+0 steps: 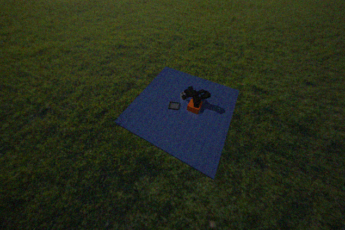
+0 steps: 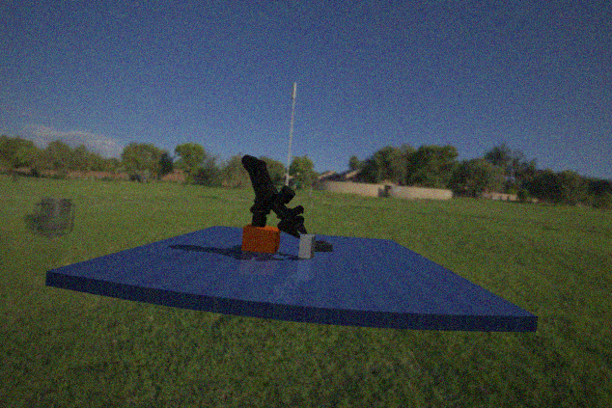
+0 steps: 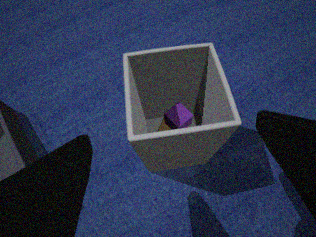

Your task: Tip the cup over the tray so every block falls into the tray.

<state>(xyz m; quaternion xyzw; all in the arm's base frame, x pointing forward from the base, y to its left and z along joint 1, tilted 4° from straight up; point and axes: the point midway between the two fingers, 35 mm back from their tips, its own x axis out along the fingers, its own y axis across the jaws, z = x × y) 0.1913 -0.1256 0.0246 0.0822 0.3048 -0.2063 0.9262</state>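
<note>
Cup (image 1: 180, 95) (image 2: 306, 246) (image 3: 177, 154), square and pale, is standing upright on the blue table (image 1: 167, 126) (image 2: 296, 289) (image 3: 60, 59), holding a purple block (image 3: 178, 115). The pincer (image 3: 175, 131) is spreading wide, gripping nothing. Walls are looking stiff, light, perhaps slippery; opposite sides below the rim are offering the best hold.

The tray (image 3: 11, 156) is cut off at the wrist view's left edge, its interior mostly unseen.
</note>
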